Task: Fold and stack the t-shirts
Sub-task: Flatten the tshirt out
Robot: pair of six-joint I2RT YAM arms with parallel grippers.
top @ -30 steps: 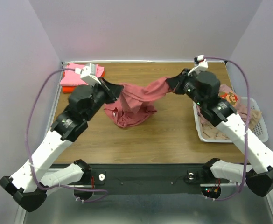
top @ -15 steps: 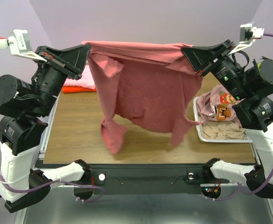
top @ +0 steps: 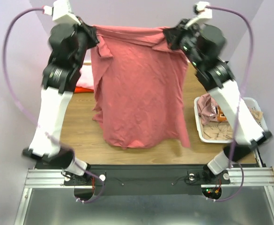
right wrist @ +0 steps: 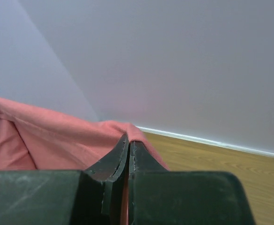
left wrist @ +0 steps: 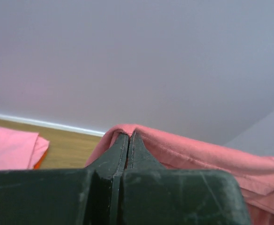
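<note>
The dusty rose-red t-shirt (top: pixel 139 89) hangs spread between my two raised grippers, its lower edge low over the table's front. My left gripper (top: pixel 93 33) is shut on its top left corner, which drapes over the closed tips in the left wrist view (left wrist: pixel 129 133). My right gripper (top: pixel 167 35) is shut on its top right corner, also shown in the right wrist view (right wrist: pixel 129 136). A light pink shirt (top: pixel 83 79) lies folded on an orange one (top: pixel 83 89) at the back left, mostly hidden. The pixel-print shirt (top: pixel 211 108) and beige shirts (top: pixel 218 131) lie in the basket.
The white mesh basket (top: pixel 256 110) stands at the table's right edge. The wooden table (top: pixel 80 126) shows on the left and along the front under the hanging shirt. Purple walls close in the back and sides.
Both arms have lifted the rose-red shirt from a bunched heap on the table up high and pulled it taut. It now hangs flat and full length.
</note>
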